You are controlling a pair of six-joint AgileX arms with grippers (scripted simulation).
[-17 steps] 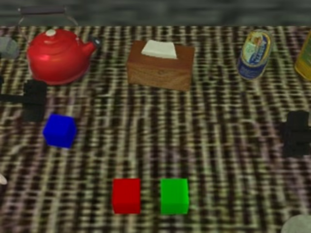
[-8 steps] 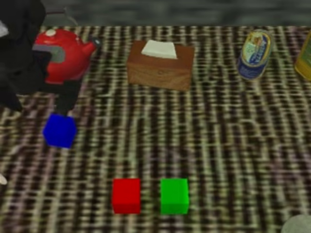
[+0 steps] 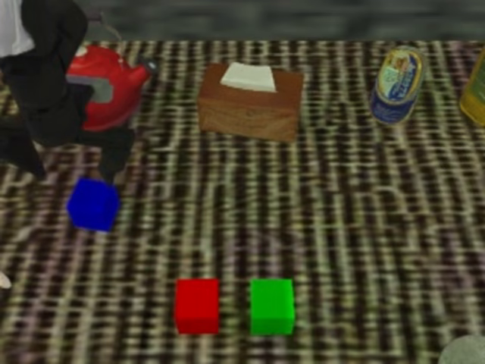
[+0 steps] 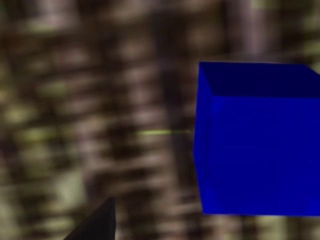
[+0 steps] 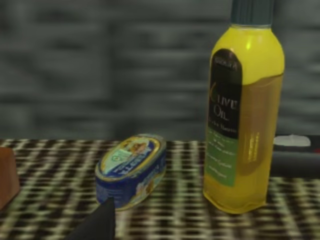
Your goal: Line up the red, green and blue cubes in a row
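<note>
The blue cube (image 3: 92, 205) lies on the woven cloth at the left, apart from the other two. Near the front edge the red cube (image 3: 197, 305) and the green cube (image 3: 272, 305) stand side by side with a small gap. My left gripper (image 3: 73, 163) hangs open just behind the blue cube, its arm covering part of the kettle. In the left wrist view the blue cube (image 4: 257, 140) fills the side ahead of the left gripper (image 4: 203, 235), untouched, and one dark fingertip (image 4: 97, 225) shows. My right gripper (image 5: 142, 235) is out of the top view and open.
Along the back stand a red kettle (image 3: 114, 83), a wooden tissue box (image 3: 250, 102), a fish tin (image 3: 395, 83) and a yellow oil bottle (image 3: 476, 87). The right wrist view faces the fish tin (image 5: 131, 170) and the oil bottle (image 5: 245, 115).
My left arm rose from its parked spot at the left and swung in over the kettle, then edged toward the blue cube. The right arm left the top view. The cubes stayed put.
</note>
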